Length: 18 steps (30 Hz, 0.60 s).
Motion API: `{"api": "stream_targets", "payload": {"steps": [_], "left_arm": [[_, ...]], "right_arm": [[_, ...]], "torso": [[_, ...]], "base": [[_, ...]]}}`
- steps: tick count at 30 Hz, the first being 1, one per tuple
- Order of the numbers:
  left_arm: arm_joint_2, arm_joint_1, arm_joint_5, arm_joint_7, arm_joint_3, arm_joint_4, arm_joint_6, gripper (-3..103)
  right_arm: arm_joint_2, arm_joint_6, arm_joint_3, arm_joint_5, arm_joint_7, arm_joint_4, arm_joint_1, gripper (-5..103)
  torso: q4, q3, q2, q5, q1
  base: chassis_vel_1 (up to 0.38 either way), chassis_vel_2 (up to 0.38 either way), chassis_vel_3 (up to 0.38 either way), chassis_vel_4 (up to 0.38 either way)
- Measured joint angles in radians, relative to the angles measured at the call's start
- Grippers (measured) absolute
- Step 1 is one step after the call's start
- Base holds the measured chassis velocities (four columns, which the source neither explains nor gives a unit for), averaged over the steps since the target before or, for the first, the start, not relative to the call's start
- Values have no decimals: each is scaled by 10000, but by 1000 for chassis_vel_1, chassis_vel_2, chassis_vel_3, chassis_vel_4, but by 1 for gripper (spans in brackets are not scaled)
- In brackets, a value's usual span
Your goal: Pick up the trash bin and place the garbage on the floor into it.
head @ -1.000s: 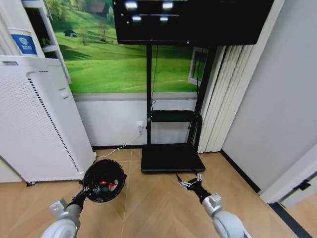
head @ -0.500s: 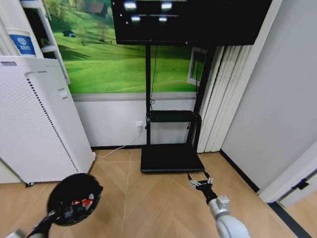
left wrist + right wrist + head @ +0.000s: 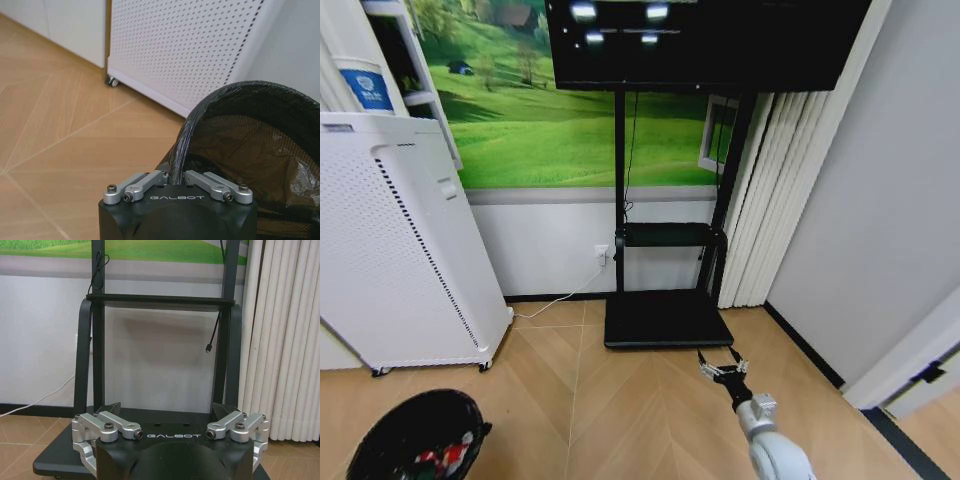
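Observation:
The trash bin (image 3: 410, 440), black with mesh sides, sits low at the near left of the head view. Red and white garbage (image 3: 445, 457) lies inside it. In the left wrist view my left gripper (image 3: 178, 176) is shut on the bin's rim (image 3: 185, 137), one finger on each side of the edge. My right gripper (image 3: 720, 360) hangs open over the wooden floor to the right, just in front of the black stand's base. Its fingers (image 3: 107, 410) are spread wide with nothing between them, and the right gripper (image 3: 167, 412) faces the stand.
A tall white perforated appliance (image 3: 390, 240) stands on castors at the left, close behind the bin (image 3: 190, 45). A blue-and-white cup (image 3: 368, 85) rests on top of it. The black TV stand (image 3: 665, 318) and pale blinds (image 3: 770, 200) back the open floor.
The bin has moved down and to the left with my left arm, from mid-floor to the near left corner of the view. My right gripper has hardly moved and stays open.

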Motion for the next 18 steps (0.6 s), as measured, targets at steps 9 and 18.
{"api": "stream_targets", "payload": {"steps": [9,18], "left_arm": [[-609,981,-1138,-1212,-177,-43,45,2],[-700,1156,-1057,-1122,-405,616,-187,2]], "right_arm": [[-97,124,-99,25,9,-386,377,100],[18,272,-349,22,9,-1028,851,100]], "torso": [[3,0,0,1,0],[5,1,0,2,0]], "base": [[0,0,0,0],[0,0,0,0]]}}
